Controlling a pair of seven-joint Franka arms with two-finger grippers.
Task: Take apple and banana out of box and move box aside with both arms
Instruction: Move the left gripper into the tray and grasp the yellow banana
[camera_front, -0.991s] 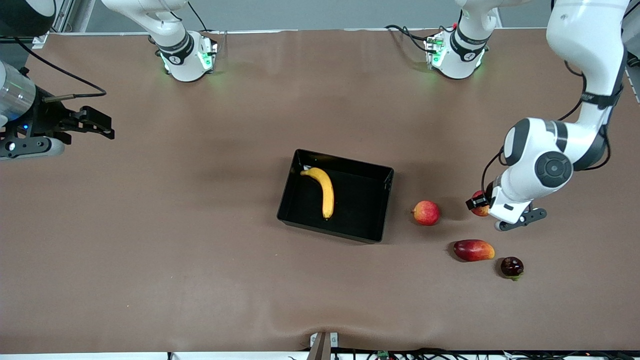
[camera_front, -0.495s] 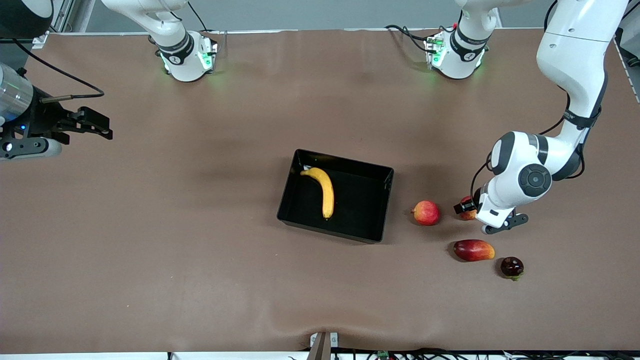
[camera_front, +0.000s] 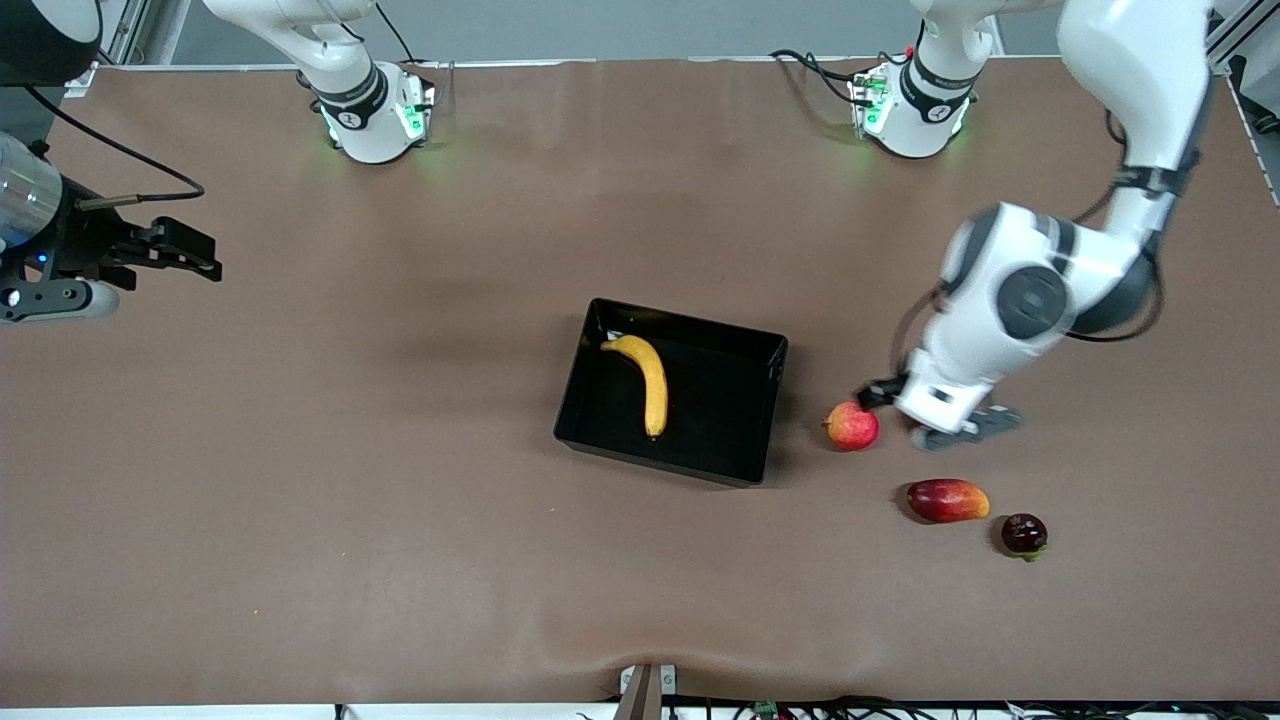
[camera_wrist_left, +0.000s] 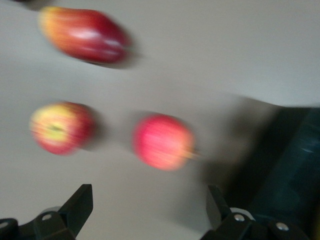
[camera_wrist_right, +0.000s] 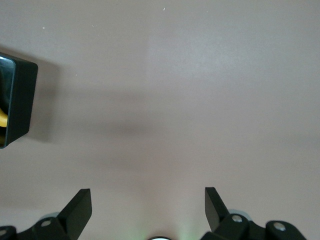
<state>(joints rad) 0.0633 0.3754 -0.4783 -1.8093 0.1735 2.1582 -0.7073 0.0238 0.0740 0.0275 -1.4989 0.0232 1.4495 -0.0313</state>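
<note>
The black box (camera_front: 760, 400) sits mid-table with the yellow banana (camera_front: 648, 382) lying in it. The apple (camera_wrist_left: 60, 127), red with a yellow patch, rests on the table toward the left arm's end; in the front view the left arm's hand hides it. My left gripper (camera_front: 890, 400) (camera_wrist_left: 148, 210) hangs open above the table, close beside the apple and a pinkish-red fruit, with nothing between its fingers. My right gripper (camera_front: 205, 258) (camera_wrist_right: 147, 207) waits open and empty above the right arm's end of the table. A corner of the box (camera_wrist_right: 20, 100) shows in the right wrist view.
A pinkish-red fruit with a nub (camera_front: 852, 425) (camera_wrist_left: 162, 141) lies between the box and the left gripper. A dark-red mango (camera_front: 947, 500) (camera_wrist_left: 82, 35) and a small dark fruit (camera_front: 1024, 533) lie nearer the front camera. Both arm bases stand along the table's back edge.
The left arm has swung toward the box, from over the apple to beside the pinkish-red fruit, and its jaws have opened wide. The right gripper has hardly moved.
</note>
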